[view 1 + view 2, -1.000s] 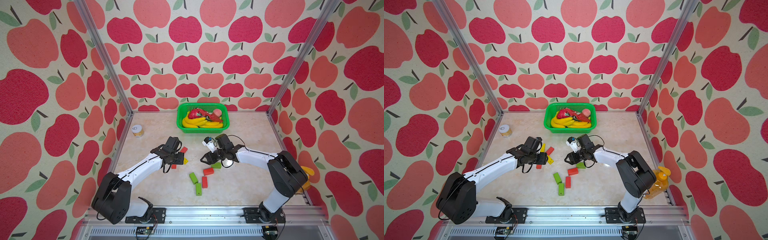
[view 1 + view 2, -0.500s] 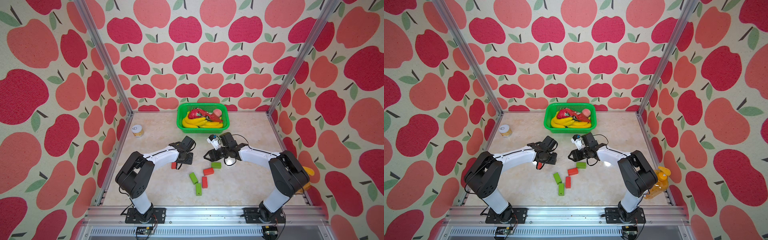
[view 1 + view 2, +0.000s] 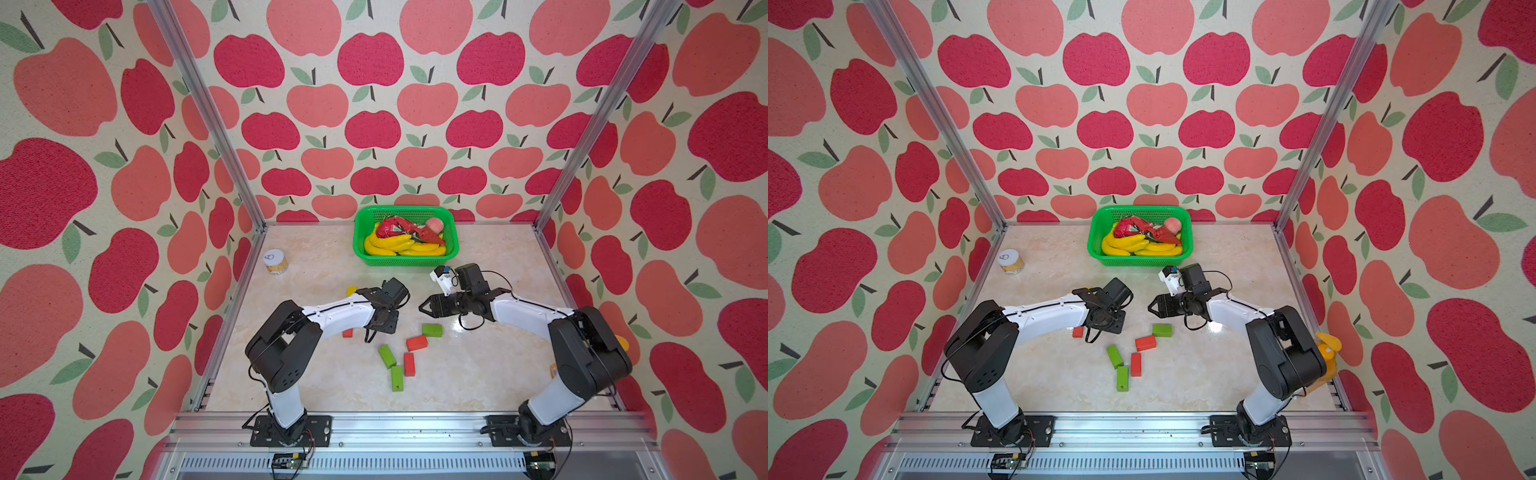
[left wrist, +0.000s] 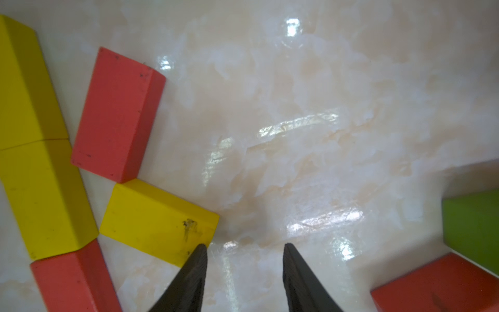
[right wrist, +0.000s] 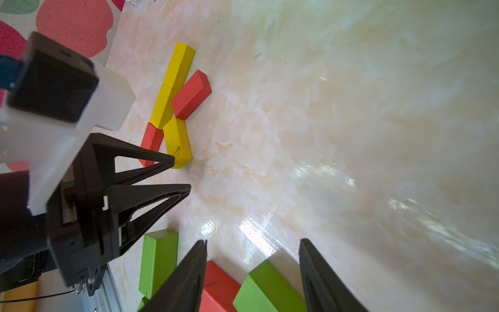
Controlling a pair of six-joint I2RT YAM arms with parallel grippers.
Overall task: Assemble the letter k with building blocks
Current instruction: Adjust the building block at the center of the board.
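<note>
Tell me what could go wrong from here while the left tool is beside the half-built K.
1. The left tool, jaws open, has one fingertip right at the end of the slanted yellow block; a sideways move could knock that K leg askew.
2. The right tool hovers open near a green block and red block lying close together; a grab might drag both.

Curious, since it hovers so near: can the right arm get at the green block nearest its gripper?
Probably yes. The right gripper is open and empty, and the green block lies flat close by with nothing between them. A red block beside it might crowd one finger.
</note>
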